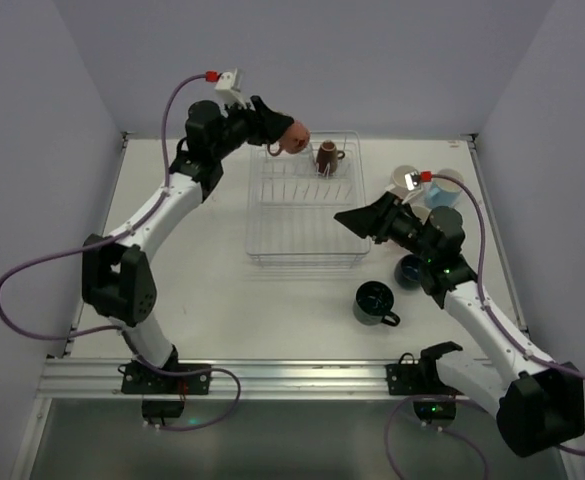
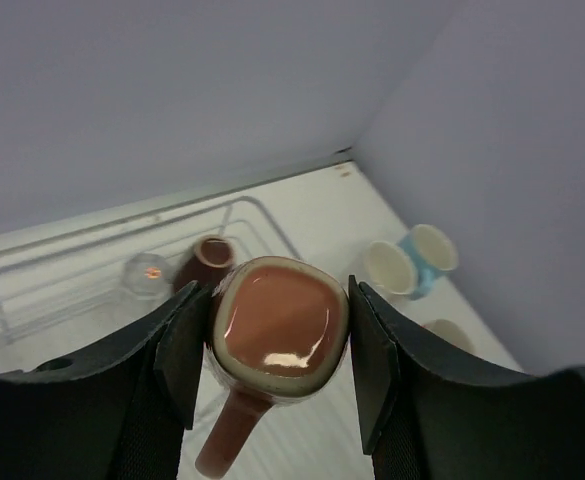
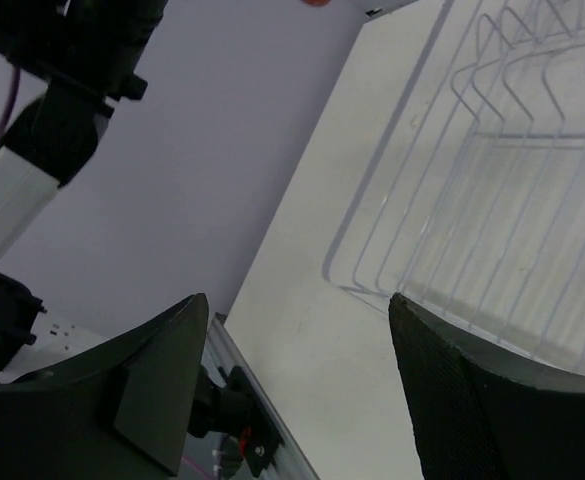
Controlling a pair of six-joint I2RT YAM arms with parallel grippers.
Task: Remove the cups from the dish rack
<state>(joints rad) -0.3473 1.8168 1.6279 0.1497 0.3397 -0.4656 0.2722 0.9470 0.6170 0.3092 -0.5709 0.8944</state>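
Mug [image 2: 277, 325] in left tool [image 2: 278, 345] is glossy salmon pink, cream-rimmed, handled.

White-and-black arms [image 1: 150, 218] trail purple cables [image 1: 169, 112] ending in red plugs [image 1: 212, 75].

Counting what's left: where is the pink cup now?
Top view: the pink cup is clamped in the left pincer above the far edge of the dish rack, left of the brown cup.

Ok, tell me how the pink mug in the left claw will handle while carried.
The pink mug shows a glossy highlight, so it is probably slick in the left claw. It looks like stiff ceramic, so likely to chip if dropped on the dish rack. Its handle sticks out one side, which may let it twist.
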